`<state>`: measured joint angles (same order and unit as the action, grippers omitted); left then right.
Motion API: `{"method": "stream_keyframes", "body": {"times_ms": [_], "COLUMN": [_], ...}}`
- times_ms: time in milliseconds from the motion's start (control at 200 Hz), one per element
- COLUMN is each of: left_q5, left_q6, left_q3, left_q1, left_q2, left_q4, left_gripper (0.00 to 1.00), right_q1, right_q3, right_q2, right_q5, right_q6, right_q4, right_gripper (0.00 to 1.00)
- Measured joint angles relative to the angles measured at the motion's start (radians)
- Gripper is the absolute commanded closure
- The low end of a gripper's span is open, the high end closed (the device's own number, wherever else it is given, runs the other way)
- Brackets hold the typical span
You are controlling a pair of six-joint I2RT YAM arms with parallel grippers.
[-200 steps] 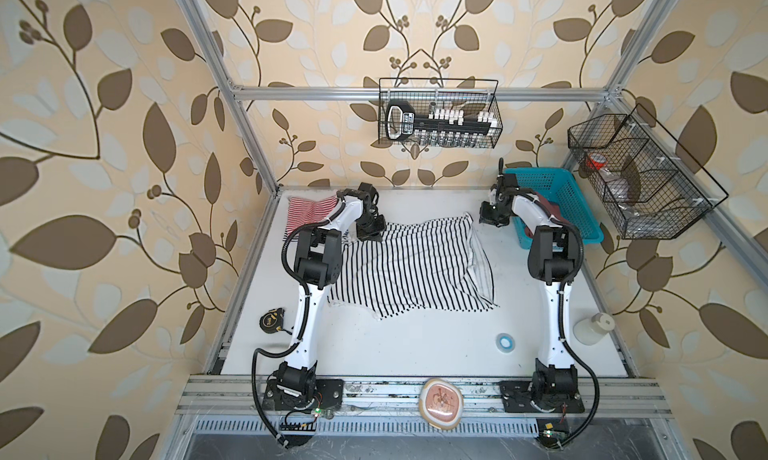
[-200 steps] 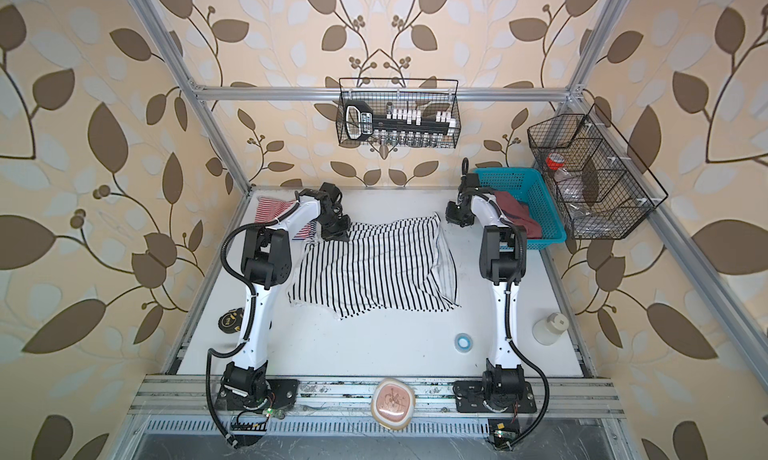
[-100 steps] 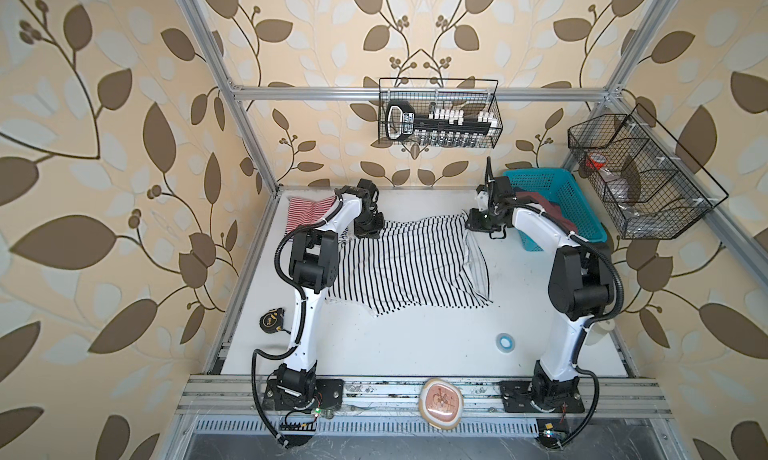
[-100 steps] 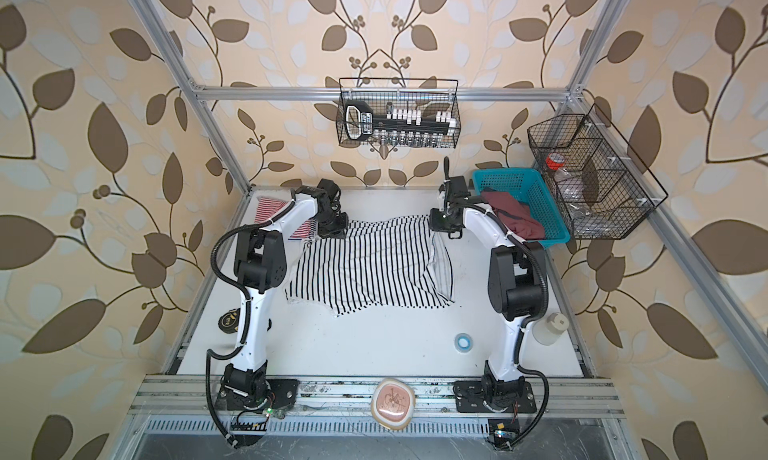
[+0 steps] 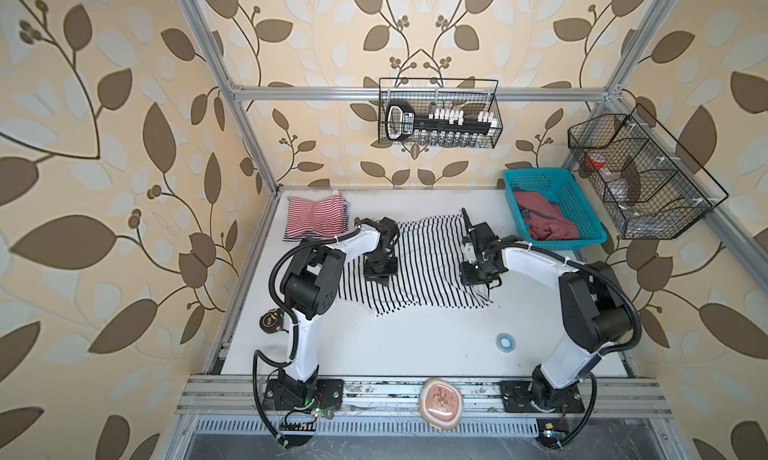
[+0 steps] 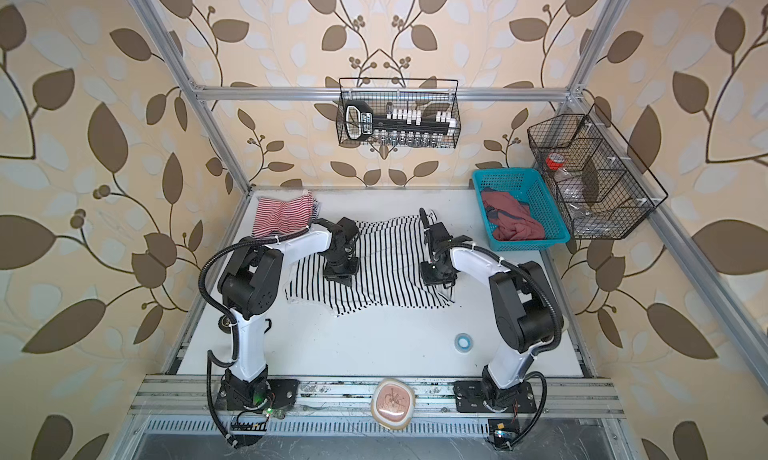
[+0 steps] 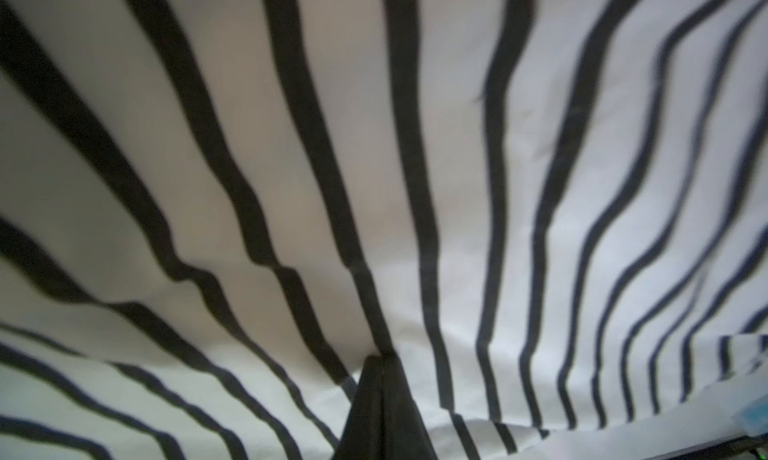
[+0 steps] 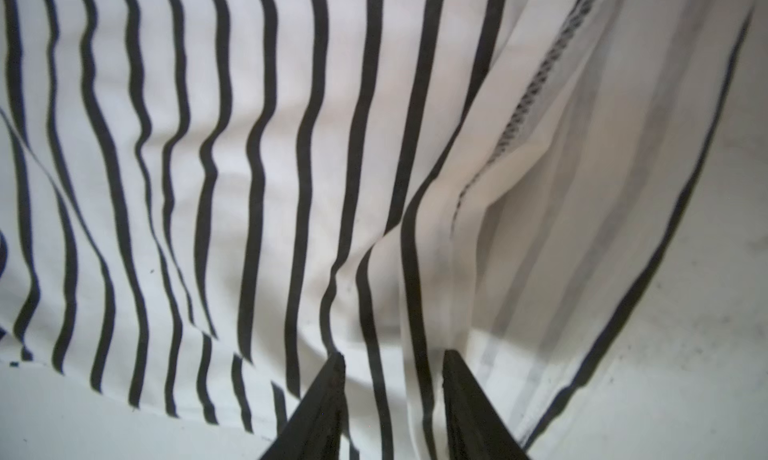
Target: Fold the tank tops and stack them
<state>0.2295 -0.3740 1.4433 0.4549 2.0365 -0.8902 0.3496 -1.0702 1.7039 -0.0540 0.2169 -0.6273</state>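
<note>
Black-and-white top [image 5: 428,267] lies spread across the middle of the tabletop [image 5: 415,346], mid-fold by the look of it. The left claw [image 7: 382,395] is shut on nothing, moving low over the cloth. The right claw [image 8: 392,362] stands part-way apart astride the hem, gripping nothing and probably about to close on the cloth. The red-and-white top [image 5: 316,219] sits folded in the far left corner, likely the stack's base. The red top [image 5: 544,221] waits crumpled in the basket [image 5: 536,173]. A second ago both claws were at the cloth's far edge. They've since come nearer, over its middle, and the right has widened.
</note>
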Motion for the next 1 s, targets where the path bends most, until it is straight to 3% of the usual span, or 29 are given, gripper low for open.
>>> {"method": "stream_keyframes", "body": {"times_ms": [165, 225, 305, 375, 490, 1000], "left_q5": [-0.027, -0.032, -0.037, -0.041, -0.050, -0.064], "left_q6": [0.000, 0.000, 0.000, 0.000, 0.000, 0.008], "left_q3": [-0.019, -0.024, -0.032, -0.042, -0.050, -0.061], "left_q1": [0.000, 0.000, 0.000, 0.000, 0.003, 0.003], "left_q2": [-0.013, -0.016, -0.020, -0.027, -0.032, -0.038], "left_q4": [0.004, 0.004, 0.009, 0.017, 0.021, 0.023], "left_gripper": [1.00, 1.00, 1.00, 1.00, 1.00, 1.00], "right_q1": [0.010, 0.009, 0.007, 0.003, -0.008, -0.211], "right_q3": [0.030, 0.043, 0.058, 0.066, 0.069, 0.234], "right_q2": [-0.026, -0.026, -0.026, -0.026, -0.026, -0.122], "right_q5": [0.064, 0.089, 0.111, 0.119, 0.126, -0.038], "right_q6": [0.010, 0.019, 0.026, 0.023, 0.027, 0.092], "right_q4": [0.004, 0.003, 0.003, 0.003, 0.011, 0.089], "right_gripper": [0.86, 0.85, 0.72, 0.73, 1.00, 1.00]}}
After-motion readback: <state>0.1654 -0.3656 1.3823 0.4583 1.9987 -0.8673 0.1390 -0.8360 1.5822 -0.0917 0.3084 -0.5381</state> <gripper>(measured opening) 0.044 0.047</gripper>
